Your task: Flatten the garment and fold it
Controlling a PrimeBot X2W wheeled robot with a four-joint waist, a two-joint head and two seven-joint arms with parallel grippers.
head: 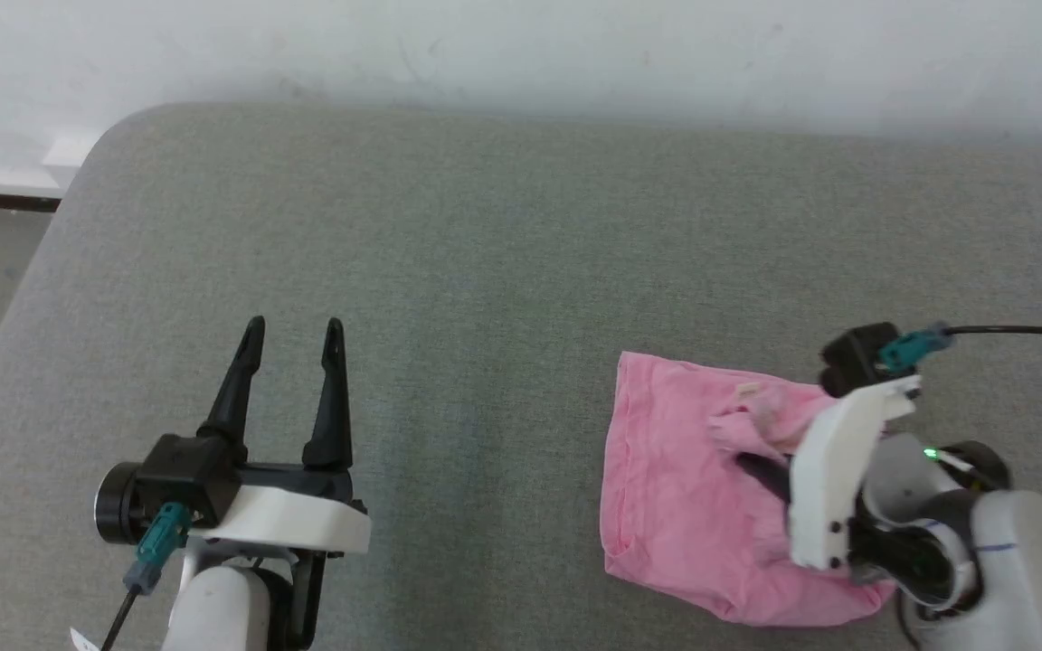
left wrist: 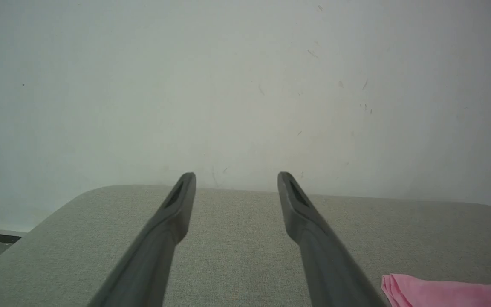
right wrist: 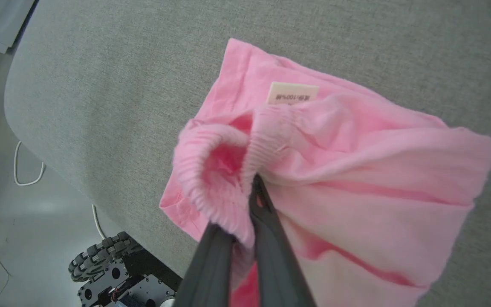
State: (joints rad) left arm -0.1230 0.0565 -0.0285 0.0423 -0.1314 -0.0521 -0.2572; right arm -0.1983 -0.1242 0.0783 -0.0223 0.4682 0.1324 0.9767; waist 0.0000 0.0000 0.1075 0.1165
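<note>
Head view first: the garment (head: 675, 488) is lying rumpled on the grey cloth-covered counter (head: 485, 226), over on the right side and close to the near edge. The right claw (head: 747, 463) is down on top of it, coming in from the right. Most of its fingers are tucked behind the white wrist plate, so you can't really judge the grip from up here. The left claw (head: 294, 324) is at the lower left, well apart from the pink cloth, fingers pointing up the picture with a clear gap between them and nothing in there.

Left wrist view: the left claw (left wrist: 236, 177) is spread wide and empty above bare counter (left wrist: 237, 238), facing a pale wall (left wrist: 228, 85). A corner of the garment (left wrist: 433, 292) pokes in at the bottom right.

Right wrist view is the good one: the right claw (right wrist: 255, 185) is pinched narrow, both fingers closed on the garment (right wrist: 356, 170) right at its gathered ribbed band (right wrist: 211, 170), which bunches up and curls around the tips. The small white tag (right wrist: 292, 93) sits just beyond that, printed side up. The rest of the cloth spreads off to the right in loose folds on the counter (right wrist: 100, 85). Off the counter's edge there's floor with a white cable (right wrist: 24, 170) and the robot's wheeled base (right wrist: 109, 264)
</note>
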